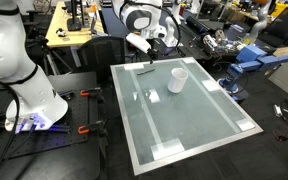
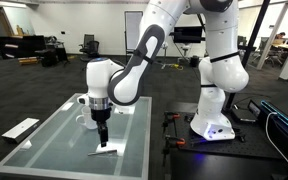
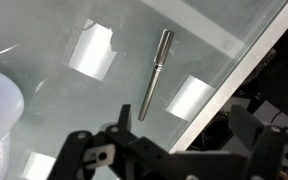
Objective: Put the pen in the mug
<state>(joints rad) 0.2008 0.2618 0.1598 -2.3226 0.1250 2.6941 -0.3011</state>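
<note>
**Fingers** point(image 3: 89, 152): spread apart, nothing between them, pads clear of the glass. Judged to be set wide so that they can straddle the pen on descent.

**Gripper** point(image 3: 174, 146): hangs above the table and points straight down. In the wrist view the pen lies just at 12 o'clock of it, so it is near alignment but not yet lowered.

**Pen** point(image 3: 154, 75): slim, silver-grey, flat on the glass. In the wrist view it runs from 1 o'clock to 7 o'clock, untouched. It sits between two light reflections point(image 3: 91, 52) and overlaps neither. Lying flat, it leaves little height to grip, so the pads would need to close across its width, close to the surface.

**Mug** point(image 1: 177, 79): white, upright, mouth open upward. It stands at about 8 o'clock of the pen in the wrist view, near but apart. Its contents are not visible.

**Table** point(image 1: 189, 125): pale glass top with a light frame.

**Task stage**: approach; the grasp has not begun.
</note>
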